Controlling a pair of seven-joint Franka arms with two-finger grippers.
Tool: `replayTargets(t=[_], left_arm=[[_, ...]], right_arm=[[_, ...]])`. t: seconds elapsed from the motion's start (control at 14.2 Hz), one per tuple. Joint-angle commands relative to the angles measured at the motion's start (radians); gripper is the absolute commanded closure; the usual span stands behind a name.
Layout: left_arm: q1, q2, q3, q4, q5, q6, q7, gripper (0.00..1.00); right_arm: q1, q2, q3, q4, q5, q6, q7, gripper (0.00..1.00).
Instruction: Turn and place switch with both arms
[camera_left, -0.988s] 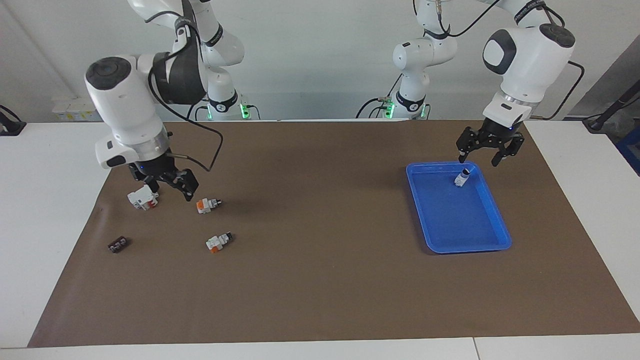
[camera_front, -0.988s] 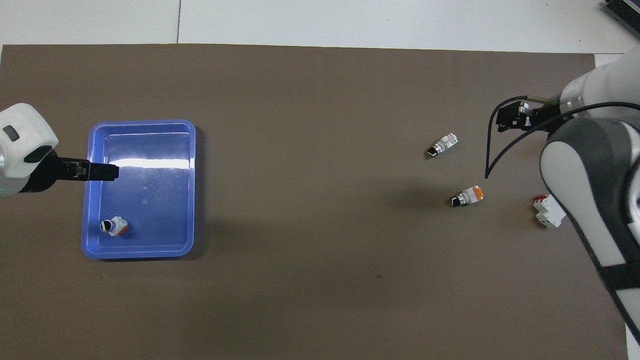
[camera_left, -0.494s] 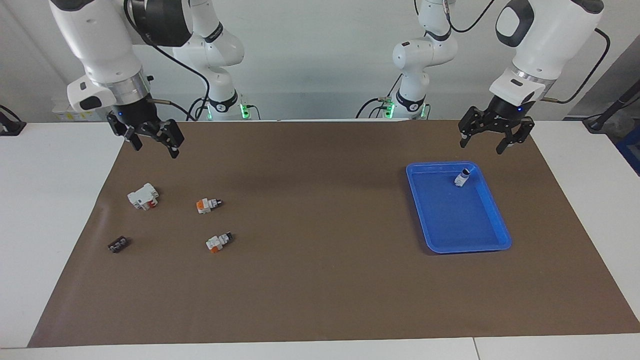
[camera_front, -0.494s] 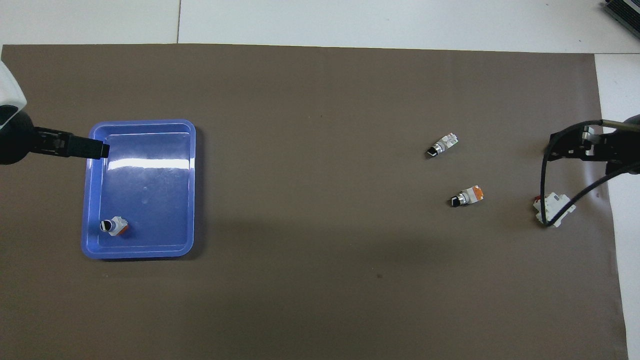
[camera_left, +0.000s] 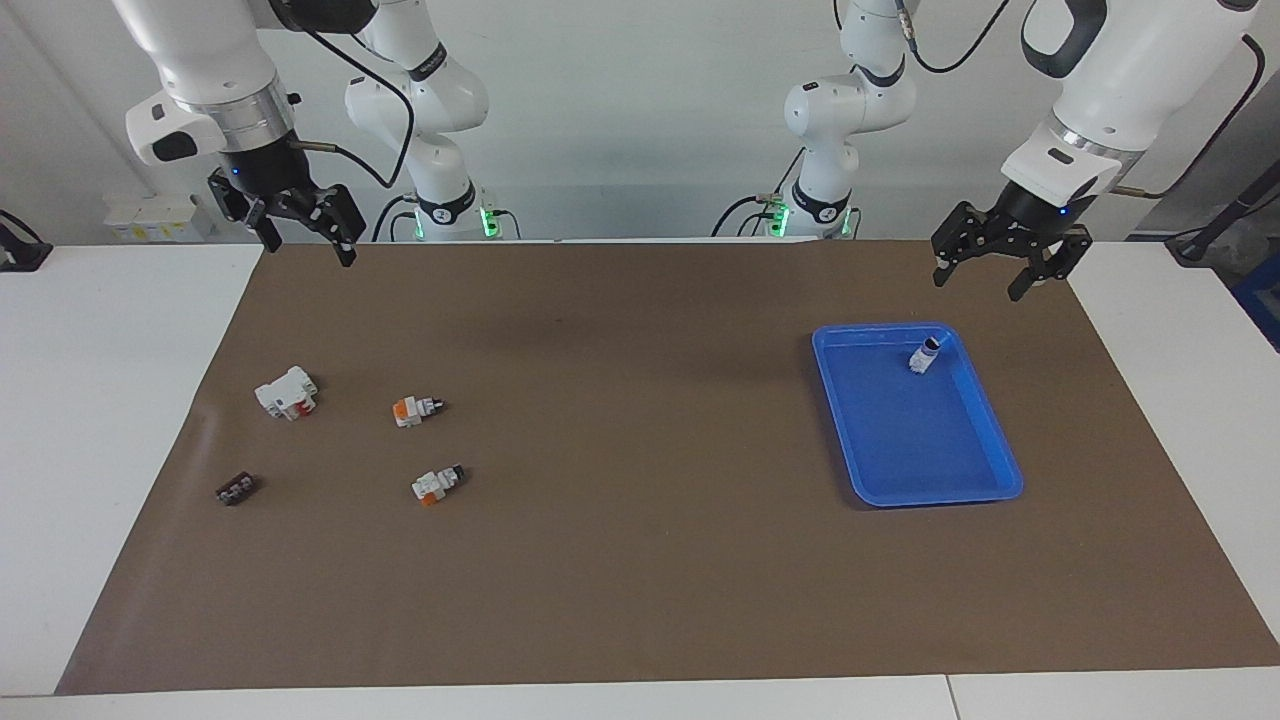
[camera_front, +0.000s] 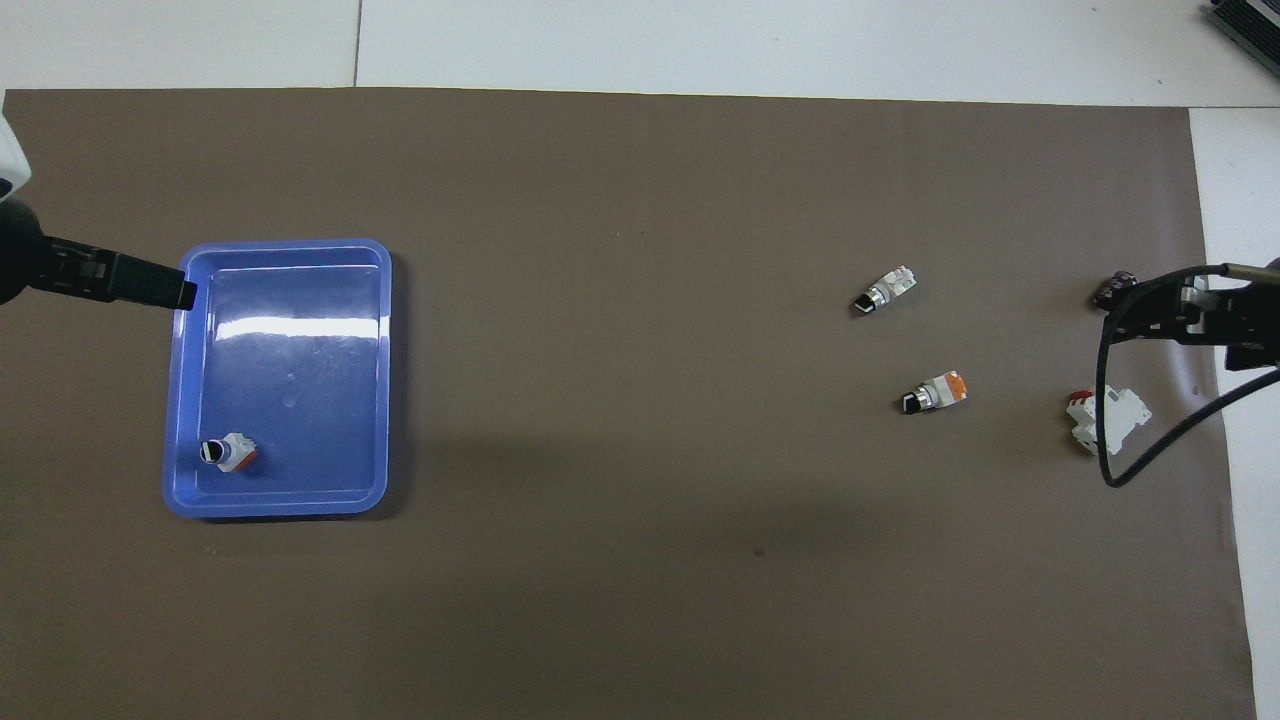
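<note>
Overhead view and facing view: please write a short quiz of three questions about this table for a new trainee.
1. True or false: a switch stands in the blue tray.
2. How many switches lie on the brown mat outside the tray?
3. Which is nearer to the robots: A, the white block with red mark, or B, the small black piece?

Key: 1 true; 2 two; 3 A.

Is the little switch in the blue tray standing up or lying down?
Standing up. The switch rests on its orange end in the blue tray, its black knob pointing upward, in the corner nearest the robots. Nothing touches it.
</note>
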Motion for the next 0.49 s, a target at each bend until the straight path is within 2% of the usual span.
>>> replayTargets(t=[0.0, 0.28, 0.42], left_arm=[[-0.094, 0.005, 0.056, 0.037, 0.098, -0.033, -0.026, 0.0], [-0.11, -0.015, 0.093, 0.015, 0.077, -0.045, -0.063, 0.0], [-0.175, -0.03, 0.169, 0.015, 0.07, -0.091, -0.066, 0.0]], right_arm=[[0.002, -0.004, -0.005, -0.01, 0.019, 0.01, -0.043, 0.0], [0.001, 0.005, -0.005, 0.015, 0.023, -0.059, -0.06, 0.0], [-0.004, 0.002, -0.006, 0.008, 0.052, -0.064, -0.115, 0.0]])
